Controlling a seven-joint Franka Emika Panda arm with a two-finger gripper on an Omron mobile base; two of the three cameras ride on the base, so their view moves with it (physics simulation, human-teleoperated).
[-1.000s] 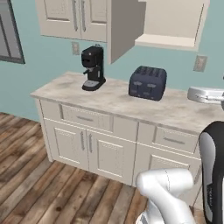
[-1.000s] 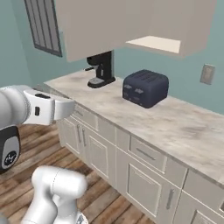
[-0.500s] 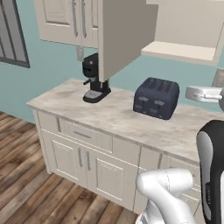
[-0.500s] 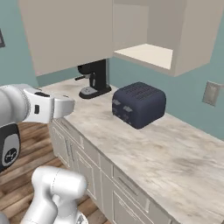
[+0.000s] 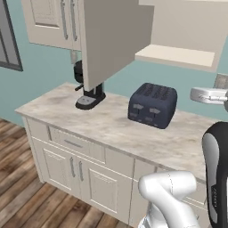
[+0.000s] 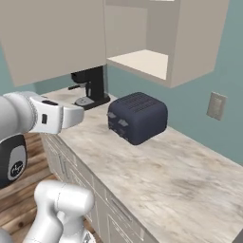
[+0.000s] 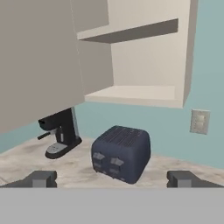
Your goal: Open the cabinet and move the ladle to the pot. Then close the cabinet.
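We see the cabinet (image 7: 144,61) w/ door (image 5: 116,38) swung wide open, shelf (image 6: 140,61) bare. Our tool (image 7: 112,178) has tips spread apart, nothing between, facing the cabinet from in front of the counter (image 6: 156,175). Toaster (image 7: 121,153) sits below the shelf, coffee maker (image 7: 59,133) to its left. Ladle: can't spot it.

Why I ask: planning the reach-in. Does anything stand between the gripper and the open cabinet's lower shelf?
Nothing visible does. The open gripper faces the lower shelf of the cabinet directly. The door is swung aside to the left, and the toaster sits lower, on the counter, below that path.
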